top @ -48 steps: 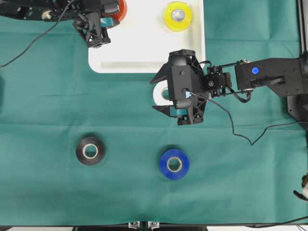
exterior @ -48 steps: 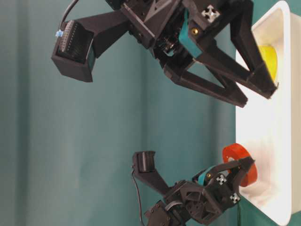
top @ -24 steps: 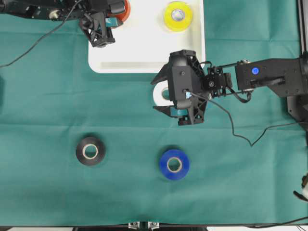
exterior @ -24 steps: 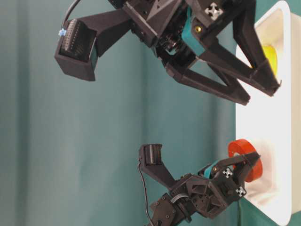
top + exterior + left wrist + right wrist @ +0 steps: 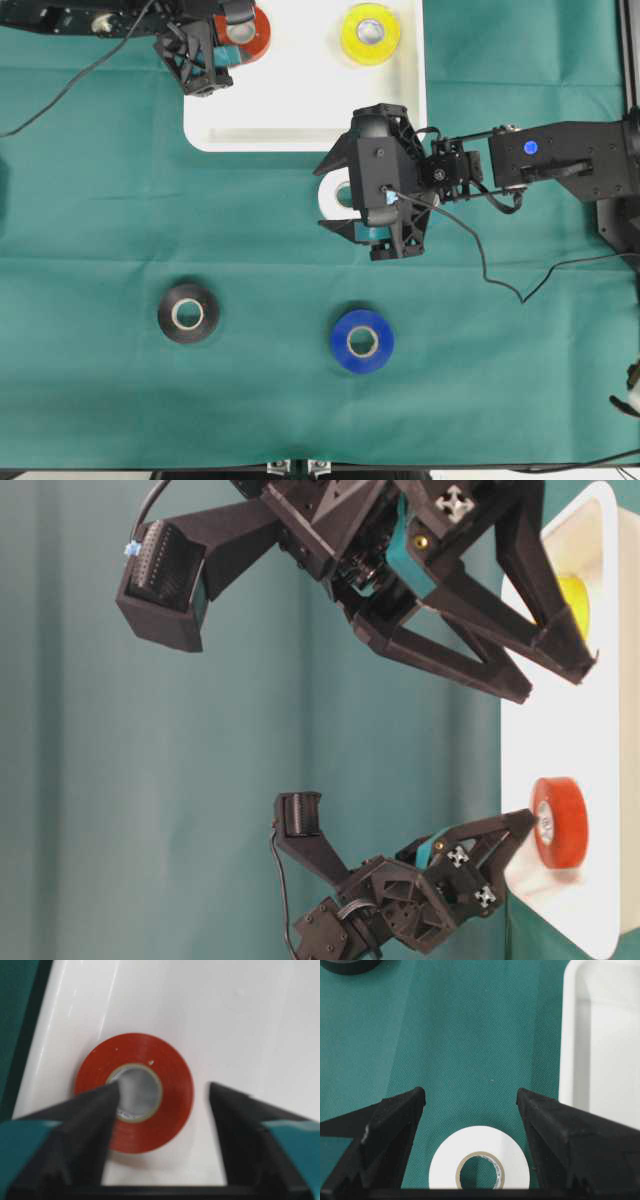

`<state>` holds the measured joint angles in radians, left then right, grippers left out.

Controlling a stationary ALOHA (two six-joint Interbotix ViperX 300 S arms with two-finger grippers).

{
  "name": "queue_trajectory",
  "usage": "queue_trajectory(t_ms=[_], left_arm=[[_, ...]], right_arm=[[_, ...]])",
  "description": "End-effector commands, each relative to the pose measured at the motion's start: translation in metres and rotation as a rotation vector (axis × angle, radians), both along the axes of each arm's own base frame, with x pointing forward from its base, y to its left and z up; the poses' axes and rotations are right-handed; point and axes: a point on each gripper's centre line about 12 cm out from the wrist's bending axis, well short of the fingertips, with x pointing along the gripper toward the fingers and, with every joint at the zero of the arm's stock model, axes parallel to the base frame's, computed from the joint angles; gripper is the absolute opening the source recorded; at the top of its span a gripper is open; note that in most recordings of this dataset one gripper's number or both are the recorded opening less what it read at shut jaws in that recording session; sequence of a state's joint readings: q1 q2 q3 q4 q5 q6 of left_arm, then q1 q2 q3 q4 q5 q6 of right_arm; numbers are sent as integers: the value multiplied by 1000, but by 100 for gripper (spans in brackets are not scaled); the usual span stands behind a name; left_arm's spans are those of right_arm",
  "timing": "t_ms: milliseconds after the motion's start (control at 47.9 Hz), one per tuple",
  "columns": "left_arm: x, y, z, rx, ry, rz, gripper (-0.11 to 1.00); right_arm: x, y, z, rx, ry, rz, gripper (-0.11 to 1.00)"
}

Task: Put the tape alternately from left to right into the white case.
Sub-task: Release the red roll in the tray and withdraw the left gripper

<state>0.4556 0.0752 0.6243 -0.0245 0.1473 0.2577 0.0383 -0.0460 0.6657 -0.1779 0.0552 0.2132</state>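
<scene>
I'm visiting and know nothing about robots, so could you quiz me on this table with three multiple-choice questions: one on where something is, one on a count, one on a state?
1. Where does the red tape lie?
A. in the white case
B. on the green cloth
C. on the blue tape

2. How many rolls lie on the cloth outside the case?
A. one
B. three
C. five

3. How is the left gripper?
A. shut on the red tape
B. open
C. holding a yellow roll

Answers: 1 A, the roll rests on the case floor; 2 B, black tape, blue and white tape; 3 B, its fingers stand apart around the roll.

Green cloth [image 5: 90, 200] under white case [image 5: 300, 100], tapes.
</scene>
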Motion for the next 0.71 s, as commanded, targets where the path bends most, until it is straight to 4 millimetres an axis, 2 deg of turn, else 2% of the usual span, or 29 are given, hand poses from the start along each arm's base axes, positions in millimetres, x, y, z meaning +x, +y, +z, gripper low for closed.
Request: queue_trajectory(t_ms=[0,417,688], left_arm=[[3,2,17,22,-42,1,98],[1,-1,16,20,-40,-3,98],[-7,-24,25,22,-54,-45,98]], right_arm=[[3,2,9,2,-32,5,80],[2,1,8,2,-27,2,80],[2,1,8,2,-27,2,80]])
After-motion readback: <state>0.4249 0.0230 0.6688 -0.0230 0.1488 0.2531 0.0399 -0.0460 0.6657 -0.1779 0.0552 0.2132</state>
